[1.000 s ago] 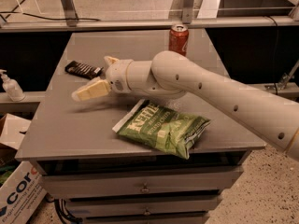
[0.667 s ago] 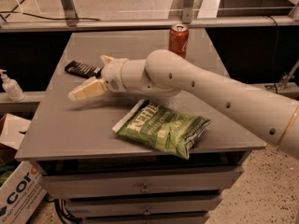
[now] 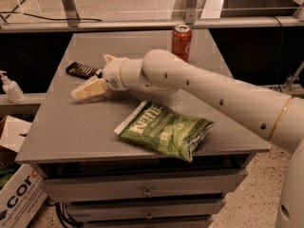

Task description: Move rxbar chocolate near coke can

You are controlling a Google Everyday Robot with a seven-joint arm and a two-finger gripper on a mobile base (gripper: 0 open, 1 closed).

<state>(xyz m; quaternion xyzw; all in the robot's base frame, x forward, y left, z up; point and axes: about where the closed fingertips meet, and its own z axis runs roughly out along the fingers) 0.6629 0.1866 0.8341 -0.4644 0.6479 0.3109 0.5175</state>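
The rxbar chocolate (image 3: 80, 70), a flat black bar with white lettering, lies at the table's left side. My gripper (image 3: 92, 76) is open at the bar's right end. One cream finger (image 3: 89, 89) lies in front of the bar and the other fingertip (image 3: 109, 58) shows behind it. The bar's right end is hidden by the gripper. The coke can (image 3: 181, 42), red with a silver top, stands upright at the back of the table, to the right of the gripper and well apart from the bar.
A green chip bag (image 3: 164, 129) lies at the table's front middle, below my arm. The grey table (image 3: 61, 132) has drawers under it. A soap bottle (image 3: 10, 87) stands on a ledge at the left, and a cardboard box (image 3: 16, 201) sits on the floor.
My gripper has moved a little to the left, closer around the bar's right end. The bar, the can and the chip bag have not moved.
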